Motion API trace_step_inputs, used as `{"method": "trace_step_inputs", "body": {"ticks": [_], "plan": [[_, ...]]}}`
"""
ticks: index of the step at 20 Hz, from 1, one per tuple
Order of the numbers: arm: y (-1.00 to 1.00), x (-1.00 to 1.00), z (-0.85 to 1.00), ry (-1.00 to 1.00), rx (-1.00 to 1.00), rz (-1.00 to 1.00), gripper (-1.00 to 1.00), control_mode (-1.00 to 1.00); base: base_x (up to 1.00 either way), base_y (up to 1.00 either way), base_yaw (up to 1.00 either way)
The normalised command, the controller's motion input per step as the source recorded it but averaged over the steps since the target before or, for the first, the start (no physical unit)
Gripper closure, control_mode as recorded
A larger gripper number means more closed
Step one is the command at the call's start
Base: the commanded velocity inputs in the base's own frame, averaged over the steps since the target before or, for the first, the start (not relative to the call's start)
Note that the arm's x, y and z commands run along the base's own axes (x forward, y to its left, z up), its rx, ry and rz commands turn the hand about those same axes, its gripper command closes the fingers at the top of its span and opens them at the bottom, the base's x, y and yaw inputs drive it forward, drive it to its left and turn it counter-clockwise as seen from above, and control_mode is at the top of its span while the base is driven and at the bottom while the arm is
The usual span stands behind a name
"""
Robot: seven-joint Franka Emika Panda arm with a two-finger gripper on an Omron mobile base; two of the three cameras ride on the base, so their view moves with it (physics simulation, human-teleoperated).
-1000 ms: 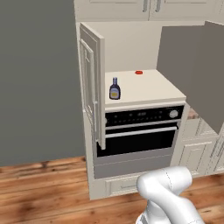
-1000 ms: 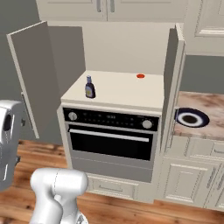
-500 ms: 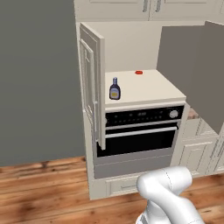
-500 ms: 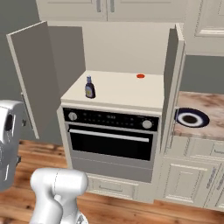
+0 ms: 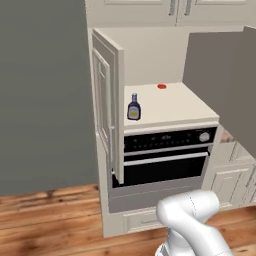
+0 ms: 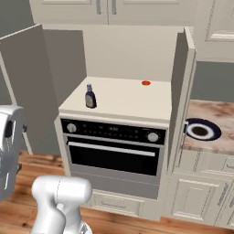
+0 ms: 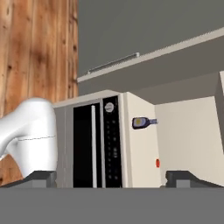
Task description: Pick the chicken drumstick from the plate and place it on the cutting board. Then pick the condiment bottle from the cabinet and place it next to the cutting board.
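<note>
One bottle left to fetch, by the look of the plate (image 6: 201, 130).

Its brown centre seems bare on the counter (image 6: 215, 119), though that corner is small. The condiment bottle (image 5: 133, 107) stands upright near the front left edge of the shelf in the cabinet (image 5: 107, 107), doors open. The end effector (image 7: 109, 177), spread wide and empty, should come in level, clear of the left door, and close low on the bottle's body.

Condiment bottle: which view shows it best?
Left base view: the condiment bottle stands upright near the shelf's front edge, label facing the camera. Right base view shows it smaller and darker. Hand view shows it rolled sideways, small and far off.
</note>
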Motion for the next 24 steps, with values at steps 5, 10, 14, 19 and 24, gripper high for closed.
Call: {"method": "trace_step_inputs", "body": {"ticks": [5,10,14,19,24], "plan": [[0.00,0.00,0.00,0.00,0.00,0.00,-1.00,1.00,0.68,0.00,0.00],[0.00,0.00,0.00,0.00,0.00,0.00,-1.00,1.00,0.59,0.00,0.00],[0.00,0.00,0.00,0.00,0.00,0.00,-1.00,1.00,0.50,0.00,0.00],[0.00,0.00,0.00,0.00,0.00,0.00,-1.00,1.00,0.50,0.00,0.00],[0.00,0.00,0.00,0.00,0.00,0.00,-1.00,1.00,0.47,0.00,0.00]]}}
